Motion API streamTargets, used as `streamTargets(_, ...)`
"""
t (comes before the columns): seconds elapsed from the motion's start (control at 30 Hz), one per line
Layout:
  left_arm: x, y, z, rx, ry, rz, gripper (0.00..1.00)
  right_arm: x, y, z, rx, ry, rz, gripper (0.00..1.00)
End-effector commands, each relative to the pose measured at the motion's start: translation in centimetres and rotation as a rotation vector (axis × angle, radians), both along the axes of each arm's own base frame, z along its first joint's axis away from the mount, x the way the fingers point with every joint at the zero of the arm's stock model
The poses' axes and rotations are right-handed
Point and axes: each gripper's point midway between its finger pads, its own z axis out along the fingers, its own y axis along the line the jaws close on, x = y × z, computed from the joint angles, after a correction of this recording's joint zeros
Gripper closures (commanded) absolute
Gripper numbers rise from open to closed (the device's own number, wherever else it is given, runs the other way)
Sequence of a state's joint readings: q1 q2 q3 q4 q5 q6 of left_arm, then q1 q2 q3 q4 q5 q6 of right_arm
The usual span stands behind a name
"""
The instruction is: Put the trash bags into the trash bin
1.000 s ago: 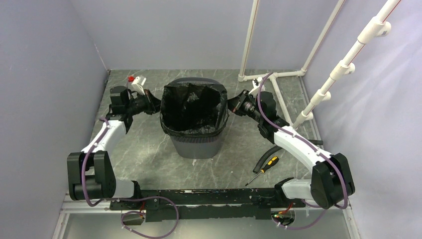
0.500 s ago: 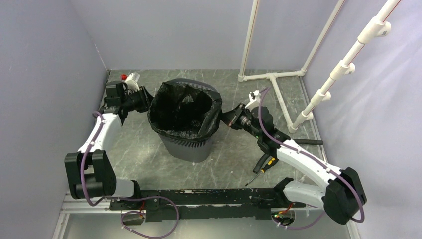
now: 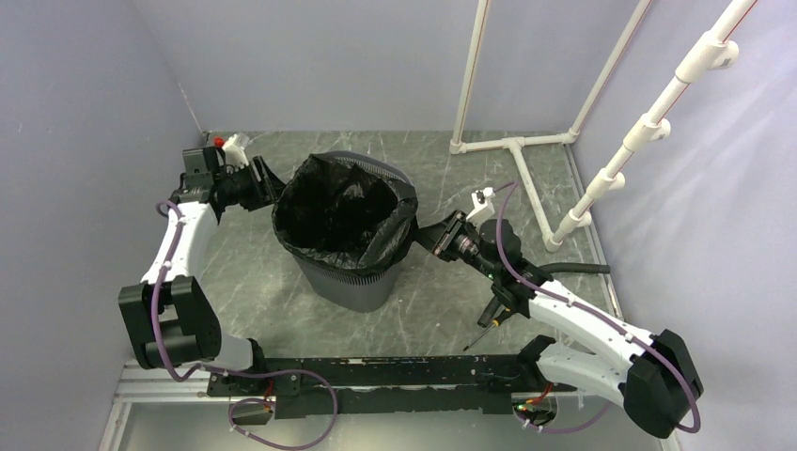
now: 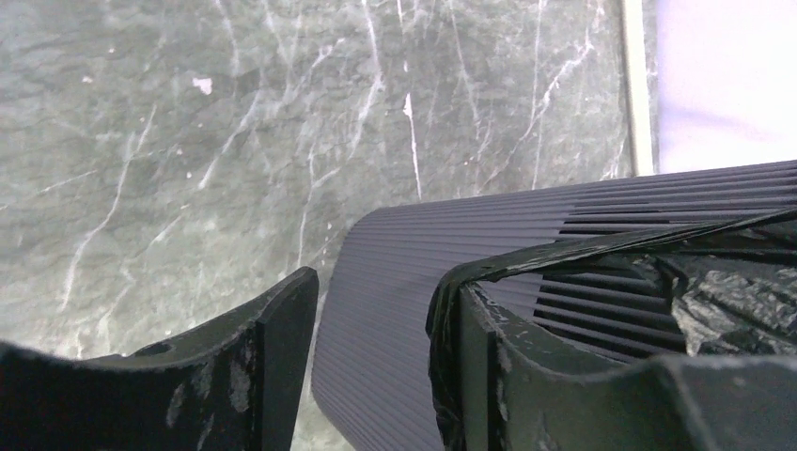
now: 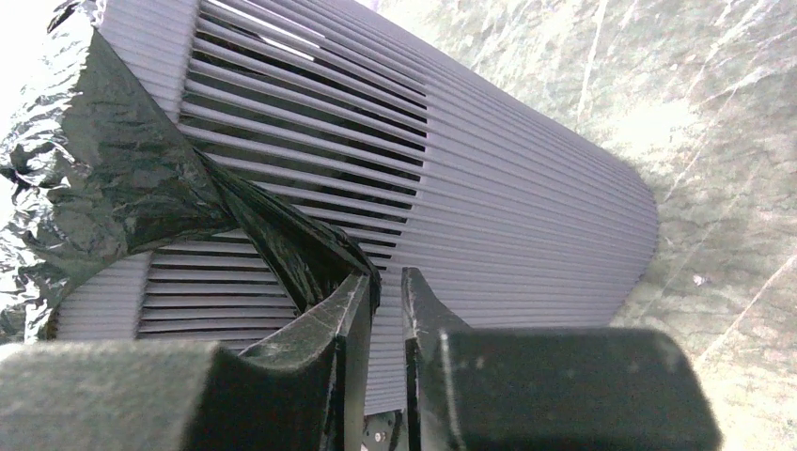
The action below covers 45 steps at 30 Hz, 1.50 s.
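The dark grey mesh trash bin [image 3: 350,282] stands mid-table, leaning a little to the left. A glossy black trash bag [image 3: 343,209] lines it, with its edge folded over the rim. My left gripper [image 3: 262,178] is just left of the rim and open. Between its fingers I see only the ribbed bin wall [image 4: 395,282], while a strip of bag film [image 4: 440,319] clings to the right fingertip. My right gripper [image 3: 426,237] is by the bin's right side, jaws narrowly open. Bag film [image 5: 282,240] drapes over its left fingertip, and the gap [image 5: 385,287] holds nothing.
A yellow-and-black screwdriver [image 3: 495,318] and a black hose [image 3: 575,270] lie near the right arm. A white pipe frame [image 3: 512,143] rests on the floor at the back right, and a slanted white pipe [image 3: 648,127] rises at the right. Grey walls enclose the table.
Both grippers have opened and let the bag edge go. The left arm drew back to the left, the right arm swung nearer, and the bin shifted left and tilted.
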<state>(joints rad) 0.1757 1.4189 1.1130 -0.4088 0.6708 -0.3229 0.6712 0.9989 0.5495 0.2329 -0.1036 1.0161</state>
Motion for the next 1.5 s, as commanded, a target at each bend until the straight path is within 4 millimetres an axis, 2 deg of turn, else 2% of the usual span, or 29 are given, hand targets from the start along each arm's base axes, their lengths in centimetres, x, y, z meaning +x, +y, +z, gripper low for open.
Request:
streamTargets(0.0,-0.9,3.9,0.6,0.154,0.011,0.107,0.39,-4.4,-2.0,-8.7,-0.208,0.254,0.06,0.77)
streamTargets(0.1,-1.7,5.3,1.1,0.208,0.009,0.137,0.37,-4.6,-3.0,-8.4,-0.228,0.247,0.028,0.7)
streamTargets(0.17,-2.1,5.7,1.4,0.212,0.007,0.145,0.37,-4.8,-3.1,-7.9,-0.225,0.235,0.038,0.58)
streamTargets(0.27,-2.6,6.2,1.8,0.219,0.004,0.165,0.36,-5.1,-2.8,-7.2,-0.207,0.223,0.058,0.53)
streamTargets(0.3,-2.7,6.3,1.9,0.221,-0.001,0.171,0.28,-5.1,-2.9,-7.0,-0.209,0.221,0.057,0.53)
streamTargets(0.37,-2.8,6.2,2.3,0.21,-0.014,0.161,0.26,-4.9,-3.3,-6.6,-0.221,0.21,0.04,0.5)
streamTargets(0.5,-3.0,5.9,1.5,0.198,0.03,0.119,0.08,-4.8,-3.7,-4.8,-0.213,0.16,0.028,0.43)
streamTargets(0.6,-3.1,5.7,1.6,0.156,0.03,0.109,0.07,-4.9,-3.6,-3.7,-0.198,0.132,0.04,0.37)
streamTargets(0.7,-2.8,4.2,4.0,0.034,-0.084,0.06,0.07,-5.5,-2.3,-1.5,-0.147,0.055,0.126,0.33)
streamTargets(0.77,-2.5,4.0,5.3,-0.015,-0.131,0.059,0.07,-6.0,-1.4,0.2,-0.109,0.006,0.187,0.32)
streamTargets(0.87,-2.3,4.3,6.0,-0.055,-0.128,0.084,0.07,-6.5,-0.5,2.8,-0.066,-0.075,0.257,0.29)
streamTargets(0.97,-2.4,5.4,5.6,-0.041,-0.091,0.149,0.07,-6.1,-0.8,3.1,-0.111,-0.082,0.25,0.24)
streamTargets(1.1,-2.6,6.8,5.5,-0.018,-0.083,0.225,0.07,-5.0,-1.8,1.4,-0.225,-0.008,0.185,0.21)
streamTargets(1.17,-2.6,6.4,6.2,-0.029,-0.111,0.196,0.07,-5.1,-1.4,1.6,-0.213,-0.021,0.206,0.19)
streamTargets(1.37,-3.5,3.5,7.9,-0.134,-0.144,-0.036,0.07,-7.3,1.1,4.9,-0.053,-0.126,0.391,0.15)
streamTargets(1.43,-3.6,3.0,8.0,-0.171,-0.148,-0.075,0.07,-7.3,1.0,5.4,-0.051,-0.135,0.382,0.15)
streamTargets(1.47,-3.6,2.7,8.0,-0.192,-0.153,-0.089,0.07,-6.5,0.3,5.3,-0.075,-0.122,0.314,0.15)
